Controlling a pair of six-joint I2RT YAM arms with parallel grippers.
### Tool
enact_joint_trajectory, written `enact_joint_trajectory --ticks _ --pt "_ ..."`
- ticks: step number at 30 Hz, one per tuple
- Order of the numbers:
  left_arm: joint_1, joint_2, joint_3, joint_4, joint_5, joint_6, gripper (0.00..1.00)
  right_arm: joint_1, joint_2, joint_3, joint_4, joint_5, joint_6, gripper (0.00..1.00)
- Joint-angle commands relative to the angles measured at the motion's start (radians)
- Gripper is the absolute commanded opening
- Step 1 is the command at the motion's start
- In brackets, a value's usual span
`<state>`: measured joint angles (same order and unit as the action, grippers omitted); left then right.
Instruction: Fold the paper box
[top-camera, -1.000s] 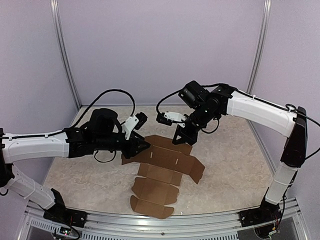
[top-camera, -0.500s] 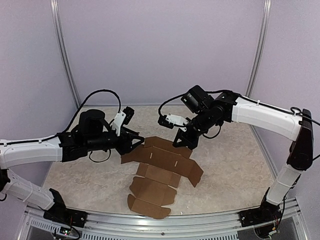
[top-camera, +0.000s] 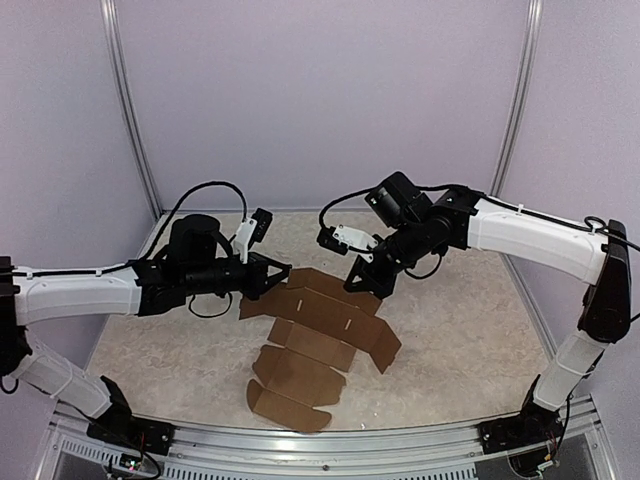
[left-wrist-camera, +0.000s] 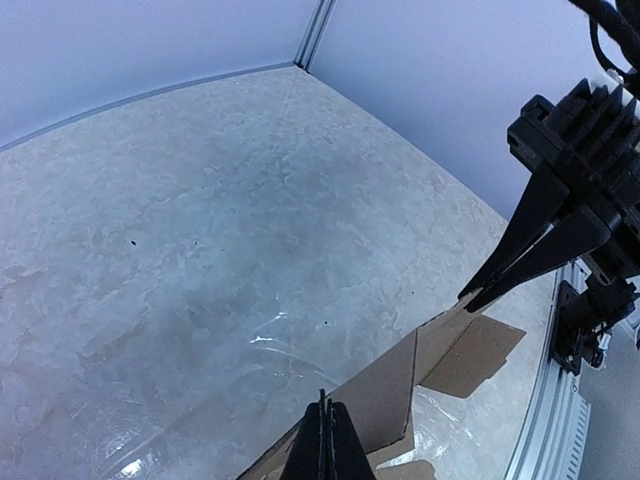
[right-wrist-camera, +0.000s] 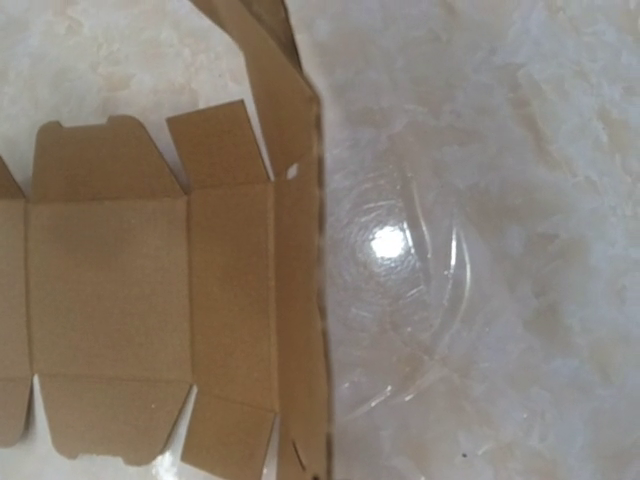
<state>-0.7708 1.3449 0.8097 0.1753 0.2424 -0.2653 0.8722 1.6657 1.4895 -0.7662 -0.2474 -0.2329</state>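
Note:
The paper box is a flat brown die-cut sheet with flaps, lying mid-table with its far edge raised. My left gripper is shut on the far-left part of that raised edge; in the left wrist view its shut fingertips pinch the cardboard. My right gripper holds the far-right part of the same edge; in the left wrist view its black fingers close on the sheet's corner. The right wrist view shows the sheet from above with its raised strip; the fingers can't be made out.
The sheet rests on a pale marbled tabletop. Lilac walls with metal posts close the back and sides. A metal rail runs along the near edge, and its far end shows in the left wrist view.
The sheet has shifted a little to the left and its near flaps slid with it. My left gripper moved a little toward the far side and rose slightly. The right gripper barely moved.

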Motion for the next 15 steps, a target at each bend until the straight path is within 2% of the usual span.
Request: enact_joint_trajectory --ticks 1,15 --pt "-0.021 0.027 0.045 -0.018 0.034 0.003 0.0 0.01 -0.03 -0.015 0.045 0.015 0.032 0.0" --pt "-0.076 0.088 0.079 0.014 0.06 -0.018 0.0 0.015 -0.025 -0.009 0.079 0.016 0.064 0.0"
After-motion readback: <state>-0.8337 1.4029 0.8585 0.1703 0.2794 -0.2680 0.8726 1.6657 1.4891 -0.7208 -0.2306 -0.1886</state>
